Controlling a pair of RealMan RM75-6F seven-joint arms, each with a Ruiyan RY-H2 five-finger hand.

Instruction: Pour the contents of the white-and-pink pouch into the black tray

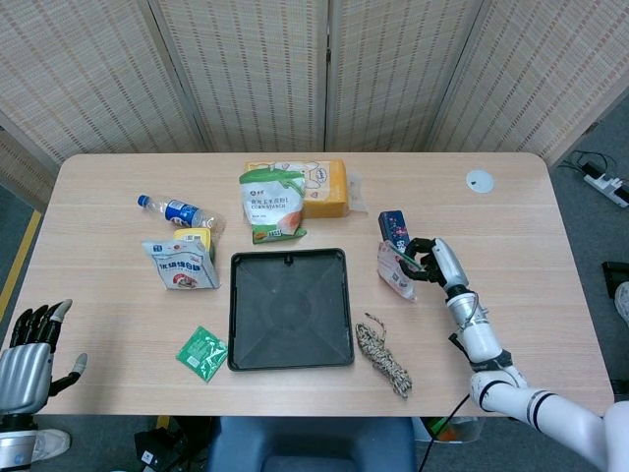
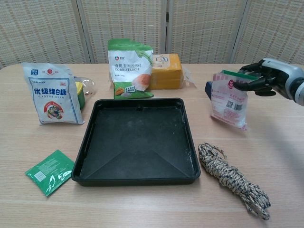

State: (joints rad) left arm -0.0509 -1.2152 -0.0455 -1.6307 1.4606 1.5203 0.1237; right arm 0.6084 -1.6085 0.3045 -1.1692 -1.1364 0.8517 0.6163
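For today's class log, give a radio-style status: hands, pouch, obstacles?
Right robot hand grips white-and-pink pouch by its top, off the table. Left robot hand open, idle. Black tray empty. Rope coil beside tray, not blocking.

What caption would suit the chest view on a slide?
Right hand holds the pouch by its top, beside the empty black tray.

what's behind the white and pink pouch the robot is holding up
A dark blue box stands right behind the pouch, which the right hand holds by its top edge. In the chest view only the box's corner shows; the pouch hides the rest.
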